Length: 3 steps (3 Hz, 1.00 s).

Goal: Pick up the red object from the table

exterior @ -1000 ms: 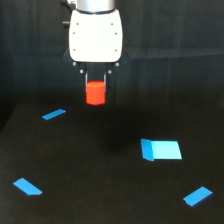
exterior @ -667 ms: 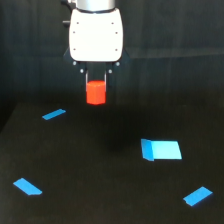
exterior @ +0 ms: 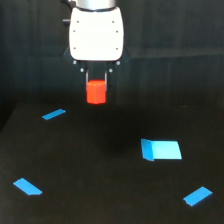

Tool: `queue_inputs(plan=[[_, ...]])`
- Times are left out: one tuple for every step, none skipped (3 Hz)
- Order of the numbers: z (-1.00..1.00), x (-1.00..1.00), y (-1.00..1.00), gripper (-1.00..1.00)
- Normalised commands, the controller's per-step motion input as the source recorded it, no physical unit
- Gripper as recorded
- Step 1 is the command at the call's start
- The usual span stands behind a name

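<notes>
The red object (exterior: 96, 91) is a small bright red-orange stubby block. It hangs between the dark fingers of my gripper (exterior: 96, 84), under the white gripper body at the top middle of the exterior view. The gripper is shut on it and holds it in the air, well above the black table (exterior: 100, 170). The upper part of the block is visible between the fingers.
Several flat blue patches lie on the table: a thin one (exterior: 54, 114) at the exterior view's left, a large one (exterior: 161, 149) at the right, one (exterior: 27, 186) at the front left and one (exterior: 198, 196) at the front right.
The gripper with the red object in it has stayed almost in place, perhaps a touch higher. The blue patches have not moved.
</notes>
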Motion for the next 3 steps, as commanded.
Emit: queue_inputs(plan=[[0.19,0.11,-0.17,-0.96],[0.12,0.14,-0.17,-0.89],[0.09,0.02,-0.2,-0.98]])
